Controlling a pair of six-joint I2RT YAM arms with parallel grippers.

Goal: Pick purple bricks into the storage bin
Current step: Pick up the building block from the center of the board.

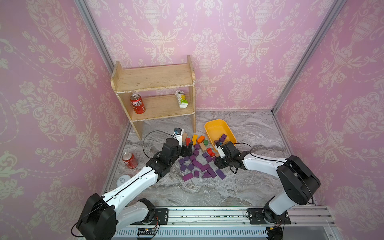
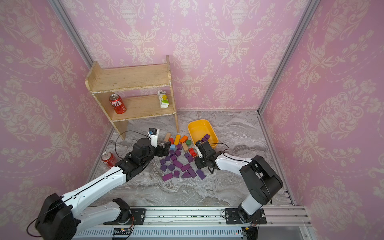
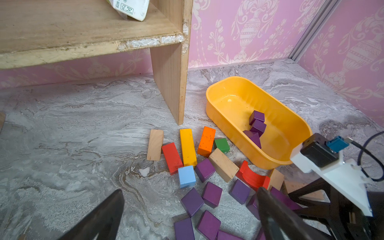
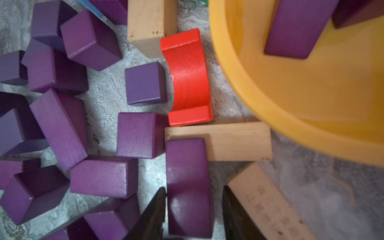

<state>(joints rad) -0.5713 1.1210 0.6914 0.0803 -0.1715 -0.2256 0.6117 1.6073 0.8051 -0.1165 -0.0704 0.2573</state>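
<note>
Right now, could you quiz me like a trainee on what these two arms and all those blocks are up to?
1. True or false: the storage bin already holds some purple bricks.
2. Which is nearer the bin? A: left gripper. B: right gripper.
3. Fill in: the curved block beside the bin is ____ in colour.
Key: 1 true; 2 B; 3 red.
</note>
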